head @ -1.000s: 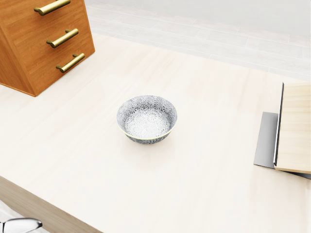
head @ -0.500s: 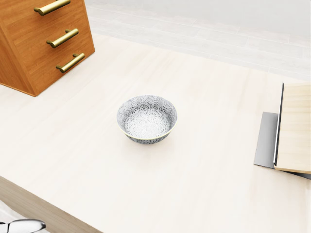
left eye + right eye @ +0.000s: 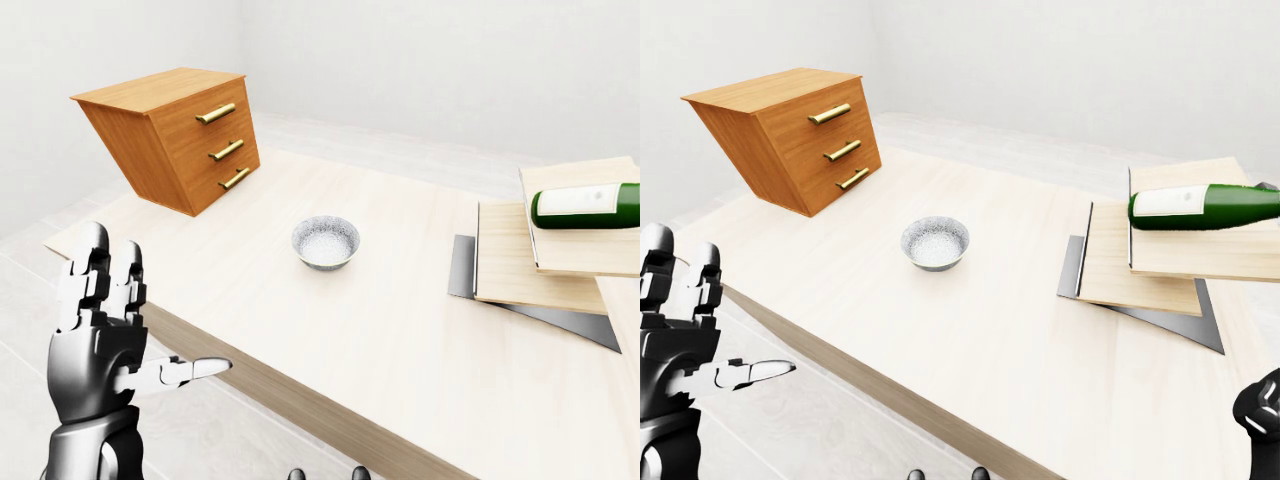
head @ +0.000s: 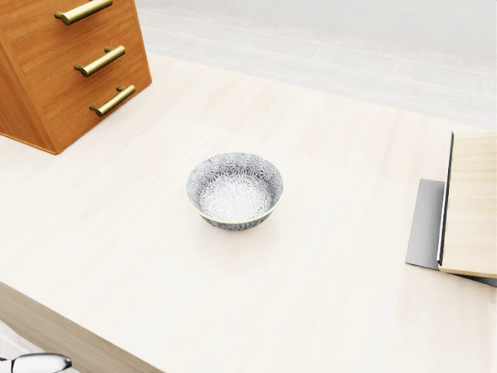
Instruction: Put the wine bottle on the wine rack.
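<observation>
Green wine bottle (image 3: 1200,207) is lying on its side on the stepped wooden wine rack (image 3: 1145,265) at 3 o'clock. My left hand (image 3: 100,335) is raised off the table (image 3: 380,330) with fingers spread, empty. Right hand (image 3: 1262,410) barely shows, can't tell. Patterned bowl (image 3: 325,242) sits mid-table.

The head view looked steeply down and close on the pale table (image 4: 326,256), with the patterned bowl (image 4: 234,190) near centre and the wooden drawer chest (image 4: 66,66) cropped at upper left. The left-eye and right-eye views sat farther back, faced across the table toward the white wall, and took in the whole chest, the bowl (image 3: 325,242) and the stepped boards (image 3: 1160,262) at right. All three shared bowl and chest.
</observation>
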Tool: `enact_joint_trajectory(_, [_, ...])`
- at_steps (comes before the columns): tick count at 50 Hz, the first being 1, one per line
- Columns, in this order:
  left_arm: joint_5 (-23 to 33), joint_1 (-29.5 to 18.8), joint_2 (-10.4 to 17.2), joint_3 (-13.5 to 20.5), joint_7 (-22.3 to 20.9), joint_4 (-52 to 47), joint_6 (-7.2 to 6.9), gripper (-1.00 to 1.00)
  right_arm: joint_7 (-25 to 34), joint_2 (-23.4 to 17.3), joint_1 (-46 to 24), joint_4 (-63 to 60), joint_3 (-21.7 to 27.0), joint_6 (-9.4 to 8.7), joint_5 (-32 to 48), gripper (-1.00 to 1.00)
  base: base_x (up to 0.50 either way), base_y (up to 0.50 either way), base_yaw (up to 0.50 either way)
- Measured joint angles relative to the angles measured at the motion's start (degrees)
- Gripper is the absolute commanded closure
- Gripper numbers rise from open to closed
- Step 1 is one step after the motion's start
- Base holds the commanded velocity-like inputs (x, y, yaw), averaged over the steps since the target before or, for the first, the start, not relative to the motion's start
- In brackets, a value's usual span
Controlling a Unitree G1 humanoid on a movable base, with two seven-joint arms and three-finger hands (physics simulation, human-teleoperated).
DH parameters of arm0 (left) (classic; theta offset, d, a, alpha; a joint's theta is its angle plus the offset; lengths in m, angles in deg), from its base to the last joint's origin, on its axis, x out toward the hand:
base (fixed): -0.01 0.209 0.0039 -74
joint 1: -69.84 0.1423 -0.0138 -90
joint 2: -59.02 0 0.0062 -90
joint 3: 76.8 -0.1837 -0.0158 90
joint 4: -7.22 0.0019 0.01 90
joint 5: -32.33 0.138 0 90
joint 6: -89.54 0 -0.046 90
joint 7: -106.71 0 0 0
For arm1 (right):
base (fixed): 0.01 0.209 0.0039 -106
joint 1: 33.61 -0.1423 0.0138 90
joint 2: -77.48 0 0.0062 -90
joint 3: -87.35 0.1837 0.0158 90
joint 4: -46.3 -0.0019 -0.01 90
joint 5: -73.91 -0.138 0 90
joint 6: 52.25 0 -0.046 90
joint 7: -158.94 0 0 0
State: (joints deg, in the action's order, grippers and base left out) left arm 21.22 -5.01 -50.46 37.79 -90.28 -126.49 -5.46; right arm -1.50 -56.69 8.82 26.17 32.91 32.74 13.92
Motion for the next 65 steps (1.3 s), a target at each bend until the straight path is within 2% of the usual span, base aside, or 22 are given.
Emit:
enact_joint_trajectory(31, [-0.11,0.4,-0.22,0.42,-0.55,0.52,0.0,-1.0,-2.62,0.14,1.45,0.99,1.46,0.0,-2.55,1.0,0.0,0.0,0.0])
enact_joint_trajectory(32, [-0.11,0.42,-0.24,0.43,-0.58,0.54,0.0,-1.0,-2.61,0.12,1.41,1.02,1.45,0.0,-2.5,0.91,0.0,0.0,0.0])
enact_joint_trajectory(37, [-0.12,0.51,-0.29,0.49,-0.65,0.46,0.0,-1.0,-3.1,0.11,2.3,1.68,-0.49,0.0,-1.23,0.73,0.0,0.0,0.0])
enact_joint_trajectory(44, [-0.12,0.62,-0.39,0.56,-0.69,0.15,0.0,-1.0,-3.39,0.08,3.26,2.0,-1.0,0.0,-0.29,0.67,0.0,0.0,0.0])
enact_joint_trajectory(46, [-0.12,0.65,-0.42,0.57,-0.7,0.05,0.0,-1.0,-3.4,-0.07,3.4,2.04,-1.66,0.02,-0.1,0.52,0.0,0.0,0.0])
enact_joint_trajectory(47, [-0.12,0.66,-0.44,0.56,-0.7,0.0,0.0,-1.0,-3.42,-0.17,3.47,2.06,-2.03,0.01,0.0,0.27,0.0,0.0,0.0])
enact_joint_trajectory(49, [-0.11,0.67,-0.47,0.56,-0.72,-0.08,0.0,-1.0,-3.42,-0.34,3.58,2.07,-2.66,0.01,0.16,0.13,0.0,0.0,0.0])
enact_joint_trajectory(50, [-0.11,0.67,-0.48,0.55,-0.73,-0.1,0.0,-1.0,-3.42,-0.4,3.62,2.06,-2.94,0.01,0.22,-0.06,0.0,0.0,0.0])
enact_joint_trajectory(51, [-0.1,0.67,-0.49,0.55,-0.75,-0.11,0.0,-1.0,-3.42,-0.46,3.67,2.05,-3.19,0.01,0.29,-0.06,0.0,0.0,0.0])
enact_joint_trajectory(53, [-0.08,0.66,-0.5,0.56,-0.76,-0.11,0.0,-1.0,-3.42,-0.56,3.75,2.04,-3.61,0.0,0.36,-1.0,0.0,0.0,0.0])
enact_joint_trajectory(65, [0.14,0.62,-0.55,0.46,-0.93,0.41,0.0,-1.0,-3.7,-0.83,4.07,1.94,-4.72,0.0,0.13,-1.0,0.0,0.0,0.0])
